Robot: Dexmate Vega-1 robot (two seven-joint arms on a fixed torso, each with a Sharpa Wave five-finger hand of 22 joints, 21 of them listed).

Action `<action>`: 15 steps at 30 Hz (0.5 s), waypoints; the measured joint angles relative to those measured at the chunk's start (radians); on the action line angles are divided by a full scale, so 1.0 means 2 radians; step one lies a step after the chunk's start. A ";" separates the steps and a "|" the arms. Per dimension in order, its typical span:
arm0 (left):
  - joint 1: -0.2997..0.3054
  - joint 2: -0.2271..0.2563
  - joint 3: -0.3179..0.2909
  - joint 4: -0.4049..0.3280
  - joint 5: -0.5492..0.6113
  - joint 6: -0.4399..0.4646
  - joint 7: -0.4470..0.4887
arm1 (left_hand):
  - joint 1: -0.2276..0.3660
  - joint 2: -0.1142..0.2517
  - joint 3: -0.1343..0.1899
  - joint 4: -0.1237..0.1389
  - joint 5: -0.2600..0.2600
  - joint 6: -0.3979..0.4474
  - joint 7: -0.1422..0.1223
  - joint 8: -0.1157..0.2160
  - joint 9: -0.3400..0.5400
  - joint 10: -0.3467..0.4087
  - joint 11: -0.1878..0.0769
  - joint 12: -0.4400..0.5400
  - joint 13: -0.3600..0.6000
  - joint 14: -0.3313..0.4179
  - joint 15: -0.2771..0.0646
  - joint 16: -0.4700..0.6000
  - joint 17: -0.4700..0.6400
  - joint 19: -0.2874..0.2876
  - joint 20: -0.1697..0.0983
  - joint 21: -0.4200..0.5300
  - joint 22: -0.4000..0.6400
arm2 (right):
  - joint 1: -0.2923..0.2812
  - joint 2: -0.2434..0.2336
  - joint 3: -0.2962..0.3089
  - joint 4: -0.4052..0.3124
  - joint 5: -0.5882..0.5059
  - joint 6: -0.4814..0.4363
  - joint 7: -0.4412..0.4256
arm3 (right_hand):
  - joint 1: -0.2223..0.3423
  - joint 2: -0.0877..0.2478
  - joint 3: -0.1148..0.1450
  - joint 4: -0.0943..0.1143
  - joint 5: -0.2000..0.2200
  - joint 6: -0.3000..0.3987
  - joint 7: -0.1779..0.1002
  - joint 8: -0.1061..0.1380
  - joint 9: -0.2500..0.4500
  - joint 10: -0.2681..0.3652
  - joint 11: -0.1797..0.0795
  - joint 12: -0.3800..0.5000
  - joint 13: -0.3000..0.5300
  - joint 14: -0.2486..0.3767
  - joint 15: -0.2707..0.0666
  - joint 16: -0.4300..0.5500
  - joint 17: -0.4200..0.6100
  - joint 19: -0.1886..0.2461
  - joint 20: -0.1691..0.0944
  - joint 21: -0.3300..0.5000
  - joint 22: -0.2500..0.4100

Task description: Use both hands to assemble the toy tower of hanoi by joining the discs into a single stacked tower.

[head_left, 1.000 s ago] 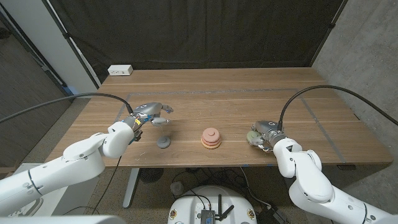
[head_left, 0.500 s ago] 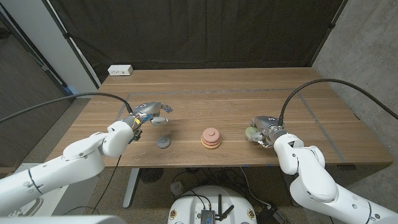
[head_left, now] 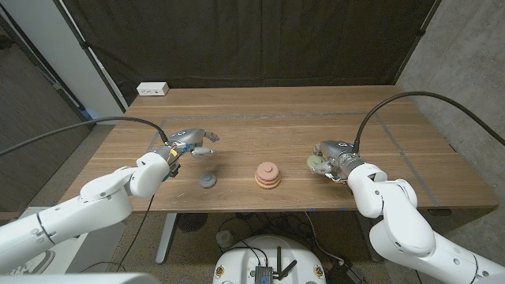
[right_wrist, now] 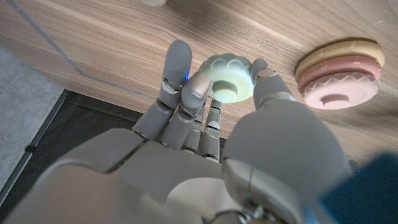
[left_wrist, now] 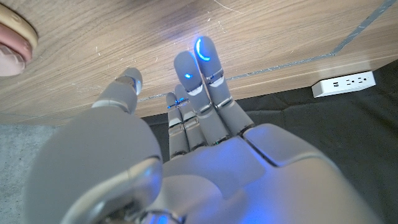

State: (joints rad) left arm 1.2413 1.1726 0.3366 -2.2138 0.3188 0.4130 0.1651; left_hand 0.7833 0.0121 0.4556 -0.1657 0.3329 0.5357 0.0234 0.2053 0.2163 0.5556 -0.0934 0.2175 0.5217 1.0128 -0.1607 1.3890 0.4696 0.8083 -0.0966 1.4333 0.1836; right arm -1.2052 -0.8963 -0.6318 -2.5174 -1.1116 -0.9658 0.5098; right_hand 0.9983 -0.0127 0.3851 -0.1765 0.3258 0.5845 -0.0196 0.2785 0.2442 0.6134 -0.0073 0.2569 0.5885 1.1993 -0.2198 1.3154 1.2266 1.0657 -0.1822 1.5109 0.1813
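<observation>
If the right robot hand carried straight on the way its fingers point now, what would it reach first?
Most likely the left robot hand: the right robot hand, holding the pale green disc, points across the table toward it with bare wood between. Height is hard to judge, so it might pass above.

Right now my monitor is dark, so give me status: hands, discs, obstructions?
Left hand open, above grey peg base. Right hand pinching pale green disc. Pink-and-yellow stack mid-table. Path between looks clear.

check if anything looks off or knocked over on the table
Nothing stands out. The pink and yellow stack sits level, the grey base stands upright beside it, and the right hand holds the green disc. Nothing is spilled or damaged.
</observation>
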 measured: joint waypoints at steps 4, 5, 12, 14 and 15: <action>-0.002 -0.003 0.001 0.011 -0.001 -0.008 0.003 | 0.000 0.000 0.002 -0.002 0.000 0.000 0.000 0.000 0.000 0.000 0.000 0.000 0.000 0.000 0.000 0.000 0.000 0.000 0.000 0.000 0.000 | 0.000 0.001 0.004 -0.003 0.000 0.022 0.009 | 0.000 0.000 0.000 0.000 0.002 0.000 0.000 0.000 0.000 0.000 0.000 -0.001 0.001 0.003 -0.003 0.001 0.000 0.002 -0.002 0.000 0.000; -0.003 -0.003 0.001 0.013 -0.001 -0.010 0.004 | 0.000 0.000 0.002 -0.002 0.000 0.000 0.000 0.000 0.000 0.000 0.000 0.000 0.000 0.000 0.000 0.000 0.000 0.000 0.000 0.000 0.000 | 0.000 0.001 0.004 -0.003 0.000 0.022 0.009 | 0.000 0.000 0.000 0.000 0.002 0.000 0.000 0.000 0.000 0.000 0.000 -0.001 0.001 0.004 -0.001 0.003 0.000 0.002 -0.002 0.000 0.000; -0.005 -0.005 0.002 0.020 -0.001 -0.023 0.010 | 0.000 0.000 0.002 -0.002 0.000 0.003 -0.003 0.000 0.000 0.002 -0.002 0.000 -0.001 0.000 0.000 0.000 0.000 0.000 0.000 0.000 0.000 | 0.000 0.003 0.012 -0.008 0.004 0.038 0.013 | 0.000 0.000 0.000 0.000 0.002 0.000 0.000 0.000 0.000 0.000 0.000 -0.003 0.003 0.004 -0.001 0.002 0.000 0.005 -0.002 -0.002 0.000; -0.005 -0.007 0.002 0.023 -0.001 -0.028 0.014 | 0.000 0.000 0.005 -0.002 0.000 0.003 -0.003 0.000 0.000 0.002 -0.002 0.000 -0.001 0.000 0.000 0.000 0.000 0.000 0.000 0.000 0.000 | 0.000 0.003 0.014 -0.009 0.009 0.049 0.013 | 0.000 0.000 0.000 0.000 0.002 0.000 0.000 0.000 0.000 0.000 0.000 -0.003 0.003 0.004 -0.001 0.004 0.000 0.007 -0.003 -0.002 0.000; -0.005 -0.007 0.002 0.023 -0.001 -0.029 0.014 | 0.000 0.000 0.005 -0.002 0.000 0.003 -0.003 0.000 0.000 0.002 -0.002 0.000 -0.001 0.000 0.000 0.000 0.000 0.000 0.000 0.000 0.000 | 0.000 0.003 0.015 -0.010 0.009 0.049 0.013 | 0.000 0.000 0.000 0.000 0.002 0.000 0.000 0.000 0.000 0.000 0.000 -0.004 0.003 0.004 -0.001 0.004 0.000 0.007 -0.004 -0.002 0.000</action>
State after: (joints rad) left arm 1.2314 1.1596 0.3401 -2.1674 0.3170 0.3554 0.1936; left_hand 0.7834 0.0121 0.4652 -0.1698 0.3329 0.5409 0.0182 0.2053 0.2163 0.5591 -0.0968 0.2175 0.5199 1.0128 -0.1607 1.3890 0.4694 0.8082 -0.0965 1.4333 0.1836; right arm -1.2053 -0.8895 -0.6010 -2.5365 -1.0945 -0.8688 0.5357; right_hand 0.9983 -0.0127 0.3851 -0.1764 0.3294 0.5845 -0.0197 0.2782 0.2442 0.6133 -0.0075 0.2495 0.5937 1.2082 -0.2217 1.3241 1.2267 1.0799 -0.1892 1.5071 0.1814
